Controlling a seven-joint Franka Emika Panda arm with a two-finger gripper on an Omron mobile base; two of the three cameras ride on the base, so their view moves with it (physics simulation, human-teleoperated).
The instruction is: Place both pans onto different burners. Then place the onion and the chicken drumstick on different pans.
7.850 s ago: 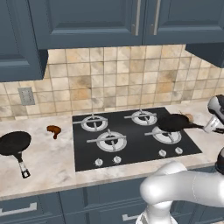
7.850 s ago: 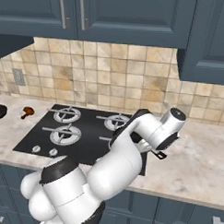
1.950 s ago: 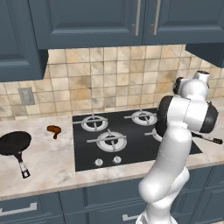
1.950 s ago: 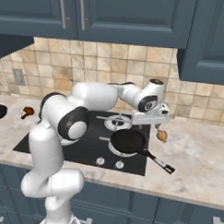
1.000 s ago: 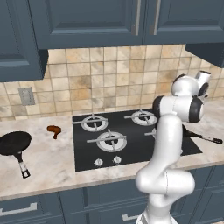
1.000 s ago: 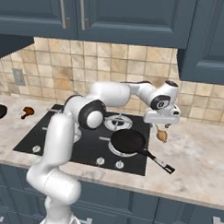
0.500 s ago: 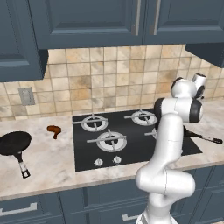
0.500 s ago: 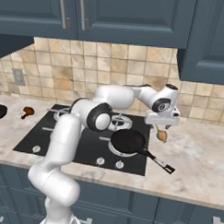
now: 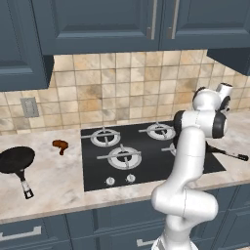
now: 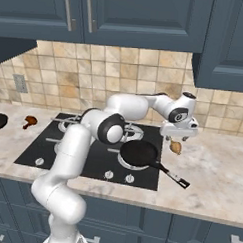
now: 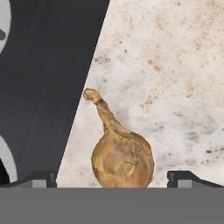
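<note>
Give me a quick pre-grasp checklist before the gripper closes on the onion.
1. Jaws open: ok. The gripper has its fingertips spread wide in the hand view.
2. Onion between the tips: ok. The onion sits roughly centred between them, stem pointing away.
3. Onion free of clutter: ok. It lies on bare counter beside the cooktop edge, apart from it.
4. Fingers low enough around the bulb: cannot tell; the gripper looks just above the onion.
5. Target pan on a burner: ok. One pan rests on the front right burner.
6. Second pan on a burner: not ok. The other pan lies on the counter left of the cooktop.
</note>
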